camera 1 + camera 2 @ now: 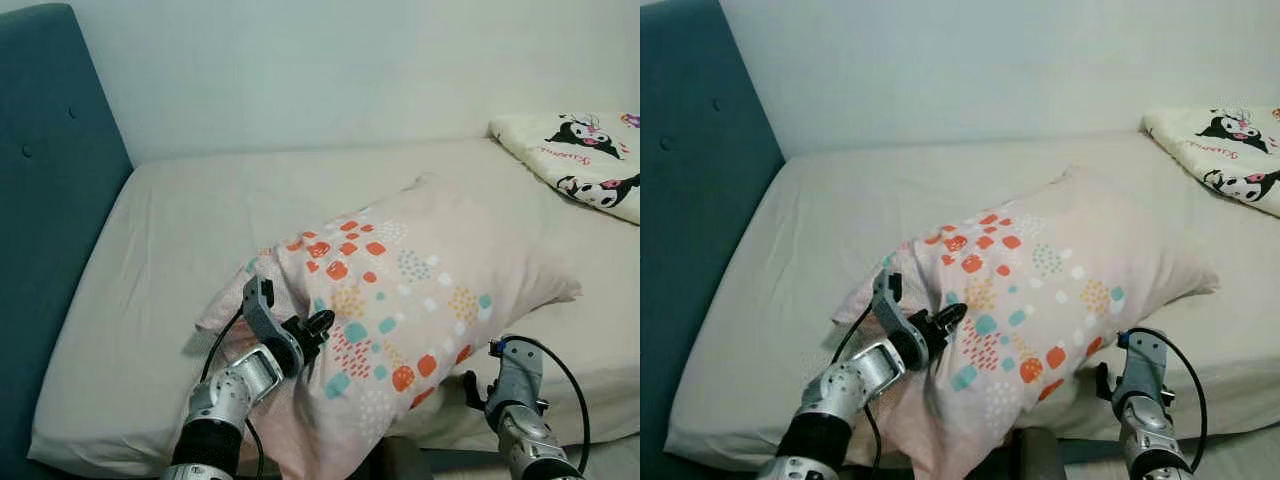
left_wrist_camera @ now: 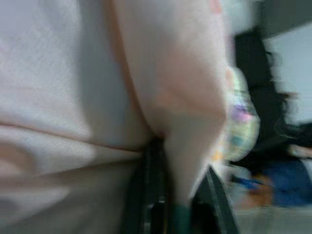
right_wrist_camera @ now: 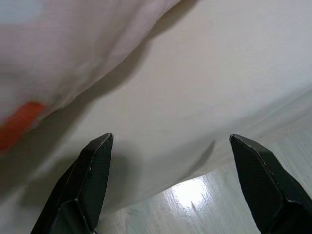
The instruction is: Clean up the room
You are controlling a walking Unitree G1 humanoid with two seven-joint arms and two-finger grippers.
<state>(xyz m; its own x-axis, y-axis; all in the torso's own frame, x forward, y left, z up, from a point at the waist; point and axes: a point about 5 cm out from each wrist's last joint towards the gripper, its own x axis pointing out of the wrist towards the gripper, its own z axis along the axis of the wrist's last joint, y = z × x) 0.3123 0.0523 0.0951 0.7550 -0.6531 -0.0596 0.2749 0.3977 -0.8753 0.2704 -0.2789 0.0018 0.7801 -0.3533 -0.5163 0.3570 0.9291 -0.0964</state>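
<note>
Pale pink cotton, dotted orange and teal: the pillow [image 1: 410, 290] lies across the front half of the bed [image 1: 170, 230], its near end hanging over the edge toward the robot. The left gripper [image 1: 318, 325] has its fingers closed on a fold of that near end; the left wrist view shows the cloth pinched between them. The right gripper [image 3: 170, 180] hovers wide open and empty at the mattress edge, just beside the pillow's lower right corner.

The step looks like carrying the pillow toward the blue headboard [image 1: 50, 200]. To do it well, the left gripper should keep its hold and pull alone, while the right stays still. Lift both ends together; a one-sided pull would likely drag the sheet or slip the fold. A cartoon blanket [image 1: 585, 160] lies well apart at the far right.
</note>
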